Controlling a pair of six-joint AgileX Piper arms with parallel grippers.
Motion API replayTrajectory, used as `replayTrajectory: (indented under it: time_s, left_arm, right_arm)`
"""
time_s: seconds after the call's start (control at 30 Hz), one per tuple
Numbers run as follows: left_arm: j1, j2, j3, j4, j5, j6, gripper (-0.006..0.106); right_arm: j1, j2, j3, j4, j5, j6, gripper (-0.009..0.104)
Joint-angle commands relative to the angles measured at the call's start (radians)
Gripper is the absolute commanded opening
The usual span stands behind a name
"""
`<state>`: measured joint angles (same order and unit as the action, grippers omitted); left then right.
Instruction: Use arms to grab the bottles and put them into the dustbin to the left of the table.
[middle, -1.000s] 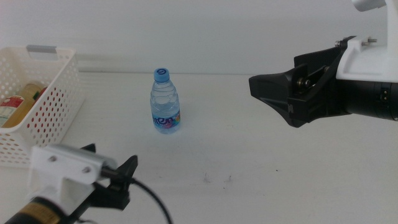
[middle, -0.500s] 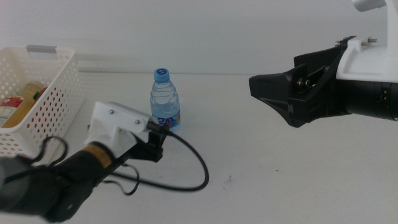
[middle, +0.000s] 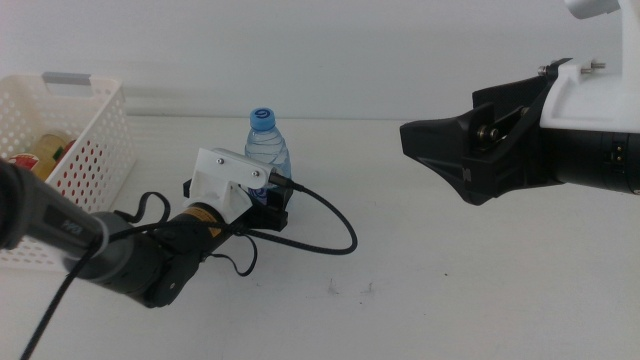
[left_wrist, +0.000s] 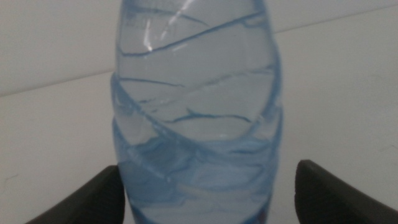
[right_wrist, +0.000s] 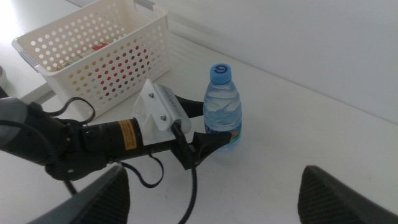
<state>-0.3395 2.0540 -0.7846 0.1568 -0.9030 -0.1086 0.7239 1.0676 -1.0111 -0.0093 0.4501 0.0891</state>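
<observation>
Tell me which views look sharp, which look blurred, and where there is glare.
Left wrist view: water bottle fills the frame, soft, with a small glare streak near its top. Middle view: sharp, even light, faint shadows; right gripper looms large. Right wrist view: sharp on dustbin and left gripper.

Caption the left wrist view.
Open left gripper straddles the upright water bottle on the table.

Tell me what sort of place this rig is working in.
Probably a lab test bench: a bare white table, a perforated white basket as dustbin, and two robot grippers, left at the water bottle, right waiting.
</observation>
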Motion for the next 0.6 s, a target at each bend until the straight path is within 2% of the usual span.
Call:
replayTrajectory:
  time_s: [0.0, 0.17, 0.27, 0.37, 0.47, 0.57]
  left_arm:
    - [-0.001, 0.024, -0.031, -0.009, -0.028, -0.001, 0.094]
    - [-0.001, 0.061, -0.084, -0.009, -0.024, -0.001, 0.094]
    - [-0.001, 0.078, -0.111, -0.053, -0.032, -0.001, 0.093]
    - [-0.001, 0.085, -0.128, -0.103, -0.068, -0.001, 0.087]
    - [0.000, 0.081, -0.125, -0.091, -0.080, 0.006, 0.069]
    - [0.000, 0.038, -0.093, -0.060, -0.043, -0.011, 0.043]
  right_arm:
    - [0.001, -0.005, 0.006, -0.007, -0.003, -0.001, 0.093]
    - [0.001, -0.005, 0.006, -0.007, -0.003, -0.001, 0.093]
    - [0.001, -0.005, 0.006, -0.007, -0.003, -0.001, 0.093]
    - [0.001, -0.005, 0.006, -0.007, -0.003, -0.001, 0.093]
    - [0.001, -0.005, 0.006, -0.007, -0.003, -0.001, 0.093]
    - [0.001, -0.005, 0.006, -0.007, -0.003, -0.001, 0.093]
